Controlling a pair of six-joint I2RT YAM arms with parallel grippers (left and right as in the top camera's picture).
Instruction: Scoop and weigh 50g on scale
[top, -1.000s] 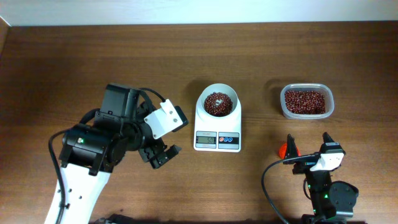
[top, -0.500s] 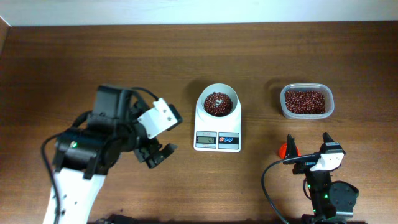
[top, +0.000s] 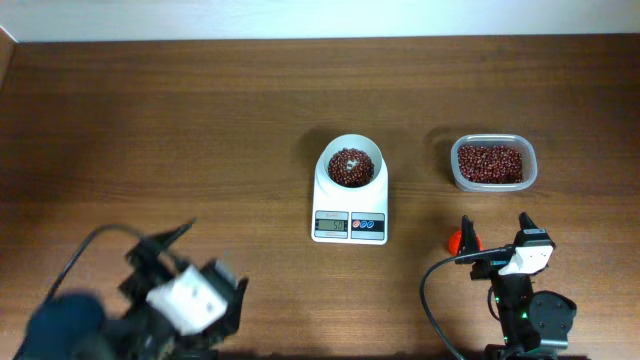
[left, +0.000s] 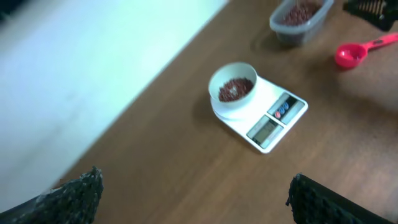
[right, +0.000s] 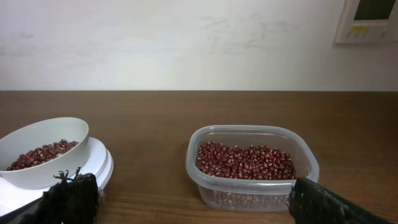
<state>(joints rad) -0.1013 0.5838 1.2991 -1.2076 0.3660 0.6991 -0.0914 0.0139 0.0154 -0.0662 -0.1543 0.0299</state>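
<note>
With the scale (top: 349, 205) mid-table and beans (top: 351, 167) in its bowl (top: 351, 141), the wide-open, empty right gripper (top: 497, 236) sits nearer, the red scoop (left: 349, 56) just beside it and the bean tub (top: 533, 165) ahead, while the equally wide left gripper (left: 194, 198) hangs well apart.

scale (top: 350, 203) flat mid-tabletop, white, grey display plus blue and red buttons facing me; round white bowl on top; beans (top: 351, 166) heaped inside, dark red-brown
</note>
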